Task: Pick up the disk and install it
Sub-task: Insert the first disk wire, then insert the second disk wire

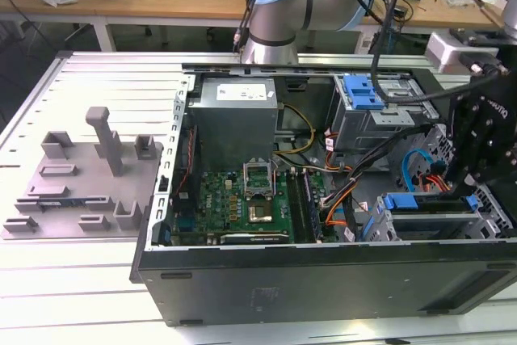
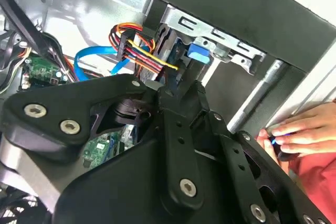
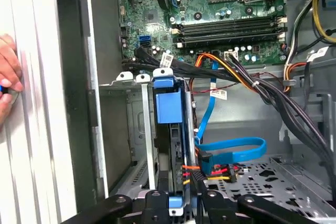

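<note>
Low in the first wrist view's centre, the gripper (image 3: 177, 199) is opening near the disk (image 3: 169, 129), seated edgewise within the drive cage (image 3: 134, 129).

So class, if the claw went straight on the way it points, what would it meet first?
Probably the disk in its blue carrier, standing on edge in the drive cage directly ahead of the claw; depth is unclear.

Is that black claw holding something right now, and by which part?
No: the gripper is opening near the disk, the blue-framed disk standing edge-on in the metal drive cage inside the computer case.
</note>
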You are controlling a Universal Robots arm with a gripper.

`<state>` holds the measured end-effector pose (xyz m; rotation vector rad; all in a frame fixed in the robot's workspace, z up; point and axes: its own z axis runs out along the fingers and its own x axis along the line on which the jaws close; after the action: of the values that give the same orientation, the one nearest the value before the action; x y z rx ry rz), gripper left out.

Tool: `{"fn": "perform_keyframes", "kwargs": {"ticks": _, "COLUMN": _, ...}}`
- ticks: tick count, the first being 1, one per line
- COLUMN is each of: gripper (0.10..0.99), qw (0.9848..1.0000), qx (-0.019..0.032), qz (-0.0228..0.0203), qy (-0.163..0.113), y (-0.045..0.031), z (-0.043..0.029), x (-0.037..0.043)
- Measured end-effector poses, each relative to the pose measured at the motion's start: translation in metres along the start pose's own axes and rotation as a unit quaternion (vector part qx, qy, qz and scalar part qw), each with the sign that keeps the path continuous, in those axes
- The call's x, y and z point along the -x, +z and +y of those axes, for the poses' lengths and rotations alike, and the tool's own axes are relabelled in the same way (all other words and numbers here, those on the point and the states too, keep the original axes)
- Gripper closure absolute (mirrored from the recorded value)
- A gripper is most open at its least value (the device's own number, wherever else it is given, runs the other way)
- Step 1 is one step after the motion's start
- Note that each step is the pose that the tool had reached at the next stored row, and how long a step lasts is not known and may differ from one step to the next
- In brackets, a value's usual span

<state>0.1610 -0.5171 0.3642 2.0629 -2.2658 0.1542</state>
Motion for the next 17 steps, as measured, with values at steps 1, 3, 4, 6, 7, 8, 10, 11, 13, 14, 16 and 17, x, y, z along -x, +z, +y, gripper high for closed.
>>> {"fn": "perform_keyframes", "kwargs": {"ticks": 1, "gripper": 0.784, "qw": 1.0000, "qx": 0.0000, "qz": 0.0018, "qy": 0.000, "y": -0.0080, "z": -0.0016, "x": -0.0003}}
{"fn": "perform_keyframes", "kwargs": {"ticks": 3, "gripper": 0.784, "qw": 1.0000, "qx": -0.0001, "qz": 0.0019, "qy": 0.000, "y": -0.0081, "z": -0.0016, "x": -0.0003}}
{"fn": "perform_keyframes", "kwargs": {"ticks": 4, "gripper": 0.784, "qw": 1.0000, "qx": -0.0001, "qz": 0.0019, "qy": -0.001, "y": -0.0081, "z": -0.0016, "x": -0.0004}}
{"fn": "perform_keyframes", "kwargs": {"ticks": 6, "gripper": 0.784, "qw": 1.0000, "qx": -0.0002, "qz": 0.0019, "qy": -0.001, "y": -0.0081, "z": -0.0016, "x": -0.0004}}
{"fn": "perform_keyframes", "kwargs": {"ticks": 7, "gripper": 0.784, "qw": 1.0000, "qx": -0.0002, "qz": 0.0019, "qy": -0.002, "y": -0.0081, "z": -0.0016, "x": -0.0003}}
{"fn": "perform_keyframes", "kwargs": {"ticks": 8, "gripper": 0.784, "qw": 1.0000, "qx": -0.0003, "qz": 0.0019, "qy": -0.002, "y": -0.0081, "z": -0.0016, "x": -0.0004}}
{"fn": "perform_keyframes", "kwargs": {"ticks": 10, "gripper": 0.784, "qw": 1.0000, "qx": -0.0003, "qz": 0.0019, "qy": -0.002, "y": -0.0081, "z": -0.0016, "x": -0.0004}}
{"fn": "perform_keyframes", "kwargs": {"ticks": 11, "gripper": 0.784, "qw": 1.0000, "qx": -0.0004, "qz": 0.0019, "qy": -0.003, "y": -0.0081, "z": -0.0016, "x": -0.0004}}
{"fn": "perform_keyframes", "kwargs": {"ticks": 13, "gripper": 0.784, "qw": 1.0000, "qx": -0.0004, "qz": 0.0018, "qy": -0.003, "y": -0.0081, "z": -0.0016, "x": -0.0004}}
{"fn": "perform_keyframes", "kwargs": {"ticks": 14, "gripper": 0.784, "qw": 1.0000, "qx": -0.0005, "qz": 0.0019, "qy": -0.003, "y": -0.0081, "z": -0.0016, "x": -0.0004}}
{"fn": "perform_keyframes", "kwargs": {"ticks": 16, "gripper": 0.784, "qw": 1.0000, "qx": -0.0005, "qz": 0.0018, "qy": -0.004, "y": -0.0081, "z": -0.0016, "x": -0.0004}}
{"fn": "perform_keyframes", "kwargs": {"ticks": 17, "gripper": 0.784, "qw": 1.0000, "qx": -0.0006, "qz": 0.0018, "qy": -0.004, "y": -0.0081, "z": -0.0016, "x": -0.0004}}
